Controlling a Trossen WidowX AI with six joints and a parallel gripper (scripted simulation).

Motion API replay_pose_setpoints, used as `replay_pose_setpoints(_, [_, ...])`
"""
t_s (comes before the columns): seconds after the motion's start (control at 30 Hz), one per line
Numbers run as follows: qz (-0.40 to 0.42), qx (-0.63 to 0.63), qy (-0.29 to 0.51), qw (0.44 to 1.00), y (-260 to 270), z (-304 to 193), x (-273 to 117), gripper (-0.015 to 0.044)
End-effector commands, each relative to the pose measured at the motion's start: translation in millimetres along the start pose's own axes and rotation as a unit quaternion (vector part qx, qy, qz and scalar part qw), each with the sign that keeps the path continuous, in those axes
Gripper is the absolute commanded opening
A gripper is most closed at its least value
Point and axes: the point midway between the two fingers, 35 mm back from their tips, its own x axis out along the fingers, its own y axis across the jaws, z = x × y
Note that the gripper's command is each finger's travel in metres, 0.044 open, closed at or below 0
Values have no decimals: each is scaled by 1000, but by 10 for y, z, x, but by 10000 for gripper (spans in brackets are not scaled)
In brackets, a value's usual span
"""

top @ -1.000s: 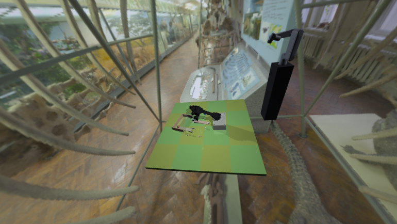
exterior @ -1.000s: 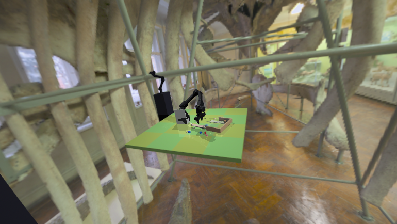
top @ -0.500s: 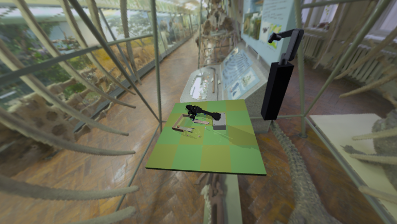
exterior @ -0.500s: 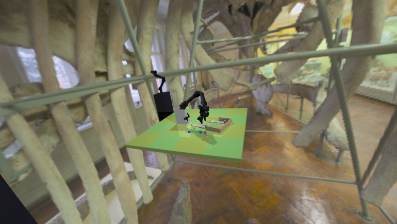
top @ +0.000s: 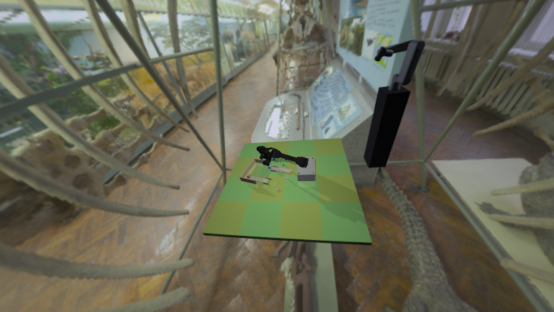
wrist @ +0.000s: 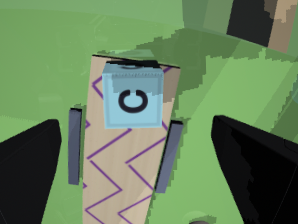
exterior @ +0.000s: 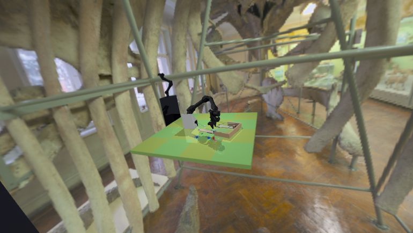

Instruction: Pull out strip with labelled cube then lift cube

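Observation:
The light blue cube (wrist: 133,107) with a dark letter C sits on the far end of a pale wooden strip (wrist: 102,175) (top: 280,170) (exterior: 204,131) with purple zigzag lines. The strip shows no break in the part in view. It lies on the table outside the wooden frame (top: 247,180) (exterior: 227,135), with a grey-blue bar along each side in the wrist view. My gripper (wrist: 136,128) (exterior: 212,126) is open and empty. Its fingers stand wide on either side of the strip and cube, above them. A second strip (top: 261,180) (exterior: 223,126) reaches into the frame.
The arm's grey base block (top: 306,174) (exterior: 188,121) stands beside the strip's near end. Small blue pieces (exterior: 197,137) (exterior: 208,137) and a red piece (exterior: 213,138) lie on the chequered green table (top: 263,221) (exterior: 173,153). A dark post with another arm stands beyond the table.

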Motion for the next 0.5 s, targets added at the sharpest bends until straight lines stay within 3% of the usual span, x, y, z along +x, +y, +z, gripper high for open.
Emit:
replay_pose_setpoints(0.0, [2,1,2,1000,3,6,98,250])
replay_pose_setpoints(0.47, [3,1,2,1000,7,10,330,250])
